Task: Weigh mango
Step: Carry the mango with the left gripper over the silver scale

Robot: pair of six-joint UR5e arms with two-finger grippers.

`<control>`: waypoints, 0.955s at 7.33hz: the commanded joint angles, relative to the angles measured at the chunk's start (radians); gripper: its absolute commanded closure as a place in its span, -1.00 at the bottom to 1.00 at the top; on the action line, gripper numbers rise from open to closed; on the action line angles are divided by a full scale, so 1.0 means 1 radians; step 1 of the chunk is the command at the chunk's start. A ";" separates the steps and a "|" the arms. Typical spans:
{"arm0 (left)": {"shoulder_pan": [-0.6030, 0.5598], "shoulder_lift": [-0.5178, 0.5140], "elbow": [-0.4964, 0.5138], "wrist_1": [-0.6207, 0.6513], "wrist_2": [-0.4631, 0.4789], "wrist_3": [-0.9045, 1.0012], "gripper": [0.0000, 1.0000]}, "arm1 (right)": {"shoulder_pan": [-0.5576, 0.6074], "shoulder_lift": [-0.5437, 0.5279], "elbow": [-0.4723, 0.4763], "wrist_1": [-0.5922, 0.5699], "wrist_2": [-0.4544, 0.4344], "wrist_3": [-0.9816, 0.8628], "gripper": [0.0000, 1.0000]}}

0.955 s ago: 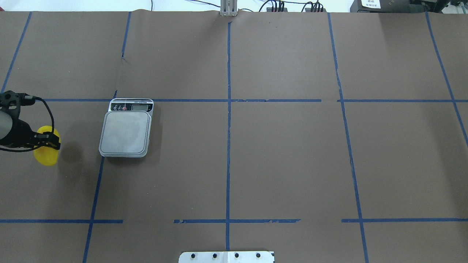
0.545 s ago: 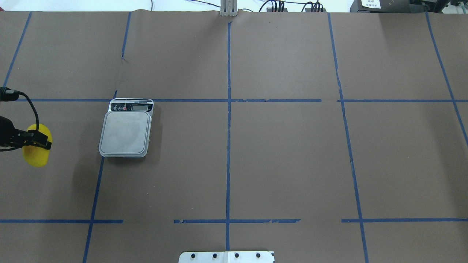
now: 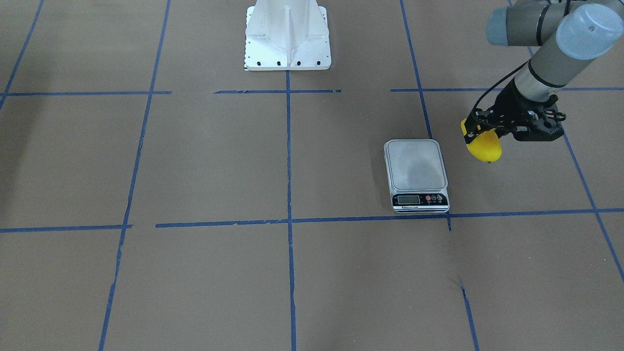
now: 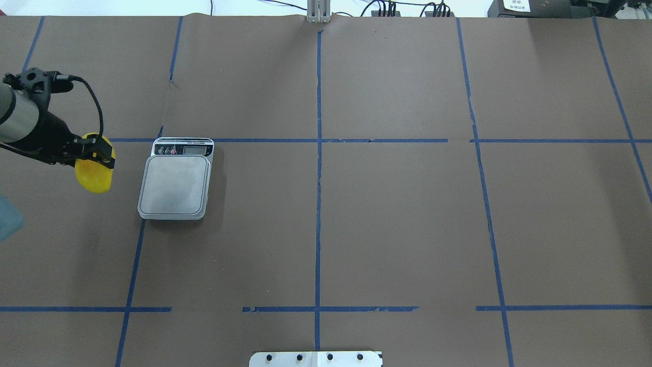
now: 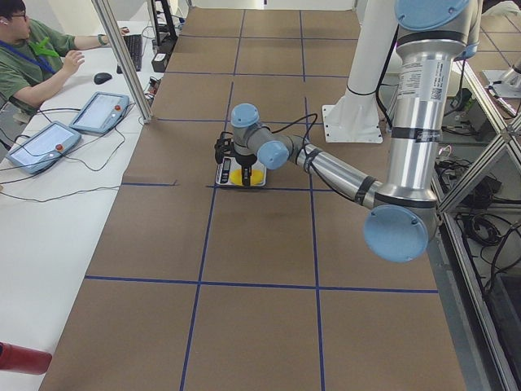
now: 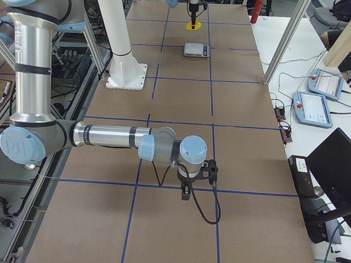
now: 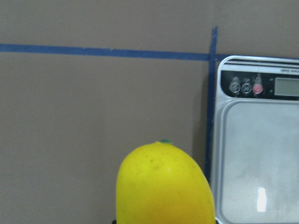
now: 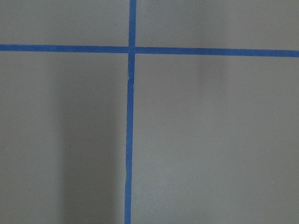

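Observation:
The mango (image 4: 93,177) is bright yellow and smooth. My left gripper (image 4: 96,152) is shut on its upper end and holds it above the table, just left of the scale (image 4: 175,184) and apart from it. In the front-facing view the mango (image 3: 483,147) hangs to the right of the scale (image 3: 415,165), whose platform is bare. The left wrist view shows the mango (image 7: 163,186) beside the scale (image 7: 257,163). My right gripper (image 6: 186,189) shows only in the exterior right view, low over bare table far from the scale; I cannot tell whether it is open or shut.
The table is brown paper with blue tape lines. The robot's white base (image 3: 287,34) stands at the near middle edge. An operator (image 5: 32,57) sits at a side desk with tablets (image 5: 99,112).
My left gripper, with the mango in it, has moved from the view's left edge back toward the scale and farther from the robot's base. The scale has not moved.

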 commanded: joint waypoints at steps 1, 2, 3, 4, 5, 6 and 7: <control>0.044 -0.140 0.131 0.017 0.005 -0.034 1.00 | 0.000 0.000 0.000 0.000 0.000 0.000 -1.00; 0.087 -0.150 0.155 0.009 0.032 -0.035 1.00 | 0.000 0.000 0.000 0.001 0.000 0.002 -1.00; 0.101 -0.156 0.170 0.008 0.034 -0.048 1.00 | 0.000 0.000 0.000 0.000 0.000 0.000 -1.00; 0.126 -0.157 0.179 0.008 0.035 -0.054 1.00 | 0.000 0.000 0.000 0.000 0.000 0.000 -1.00; 0.128 -0.157 0.181 0.006 0.034 -0.052 1.00 | 0.000 0.000 0.000 0.000 0.000 0.000 -1.00; 0.129 -0.157 0.185 0.006 0.034 -0.051 0.63 | 0.000 0.000 0.000 0.000 0.000 0.000 -1.00; 0.129 -0.156 0.190 0.005 0.035 -0.048 -0.98 | 0.000 0.000 0.000 0.000 0.000 0.000 -1.00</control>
